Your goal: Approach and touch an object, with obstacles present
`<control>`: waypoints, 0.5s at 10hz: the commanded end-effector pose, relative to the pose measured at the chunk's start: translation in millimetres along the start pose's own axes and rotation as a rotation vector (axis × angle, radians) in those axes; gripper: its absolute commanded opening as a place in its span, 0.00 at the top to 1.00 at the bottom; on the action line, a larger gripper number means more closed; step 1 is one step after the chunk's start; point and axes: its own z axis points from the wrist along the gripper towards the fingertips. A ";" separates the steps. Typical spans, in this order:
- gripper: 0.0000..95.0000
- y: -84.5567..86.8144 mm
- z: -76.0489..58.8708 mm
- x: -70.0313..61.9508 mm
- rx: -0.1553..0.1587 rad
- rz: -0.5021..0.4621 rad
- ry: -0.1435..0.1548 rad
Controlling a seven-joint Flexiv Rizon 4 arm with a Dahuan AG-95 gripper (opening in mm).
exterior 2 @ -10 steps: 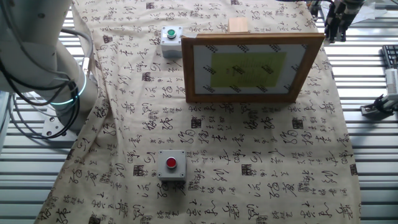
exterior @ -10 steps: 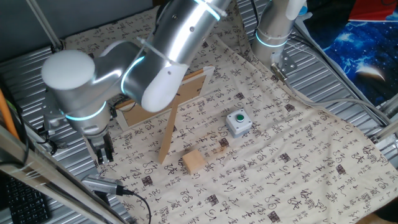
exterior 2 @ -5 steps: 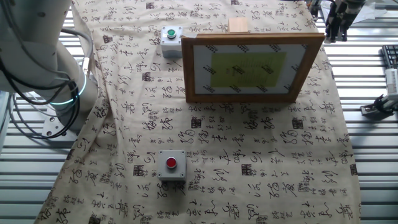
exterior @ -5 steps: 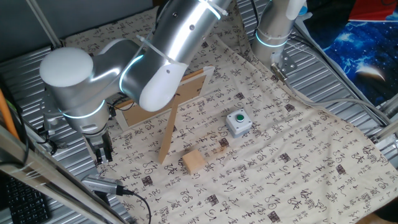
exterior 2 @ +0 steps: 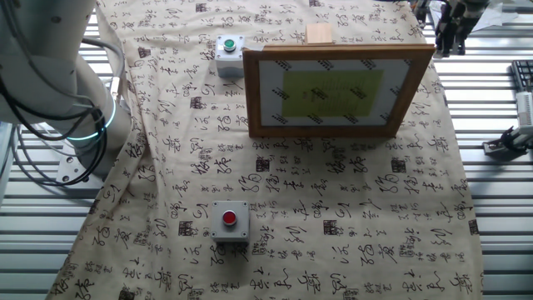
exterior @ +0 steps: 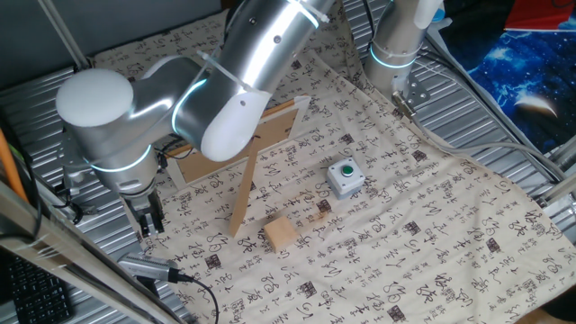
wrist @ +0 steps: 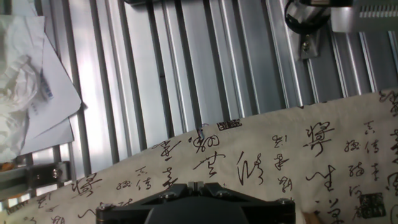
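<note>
The small tan wooden cube [exterior: 281,234] sits on the patterned cloth in front of the frame's prop leg [exterior: 243,193]; in the other fixed view it [exterior 2: 319,34] shows just beyond the frame's far edge. The light-wood picture frame [exterior 2: 333,92] stands propped between the cube and most of the cloth, and its back [exterior: 281,121] faces the cube. My gripper [exterior: 149,223] hangs off the cloth's edge over the metal slats, left of the cube, fingers together and empty. It also shows in the other fixed view [exterior 2: 454,35] and the hand view [wrist: 196,185].
A grey box with a green button [exterior: 344,176] stands right of the cube, also seen in the other fixed view [exterior 2: 228,52]. A grey box with a red button [exterior 2: 231,221] lies on the near cloth. A cable plug [exterior: 148,267] and crumpled paper [wrist: 25,74] lie by the slats.
The arm's elbow has shifted very slightly to the left; the gripper stays in the same spot and nothing on the cloth has moved.
</note>
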 end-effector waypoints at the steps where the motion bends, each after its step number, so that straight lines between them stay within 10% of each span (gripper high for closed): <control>1: 1.00 -0.6 0.0 -0.1 -0.003 -0.040 0.001; 5: 1.00 -0.6 0.0 -0.1 -0.003 -0.118 0.012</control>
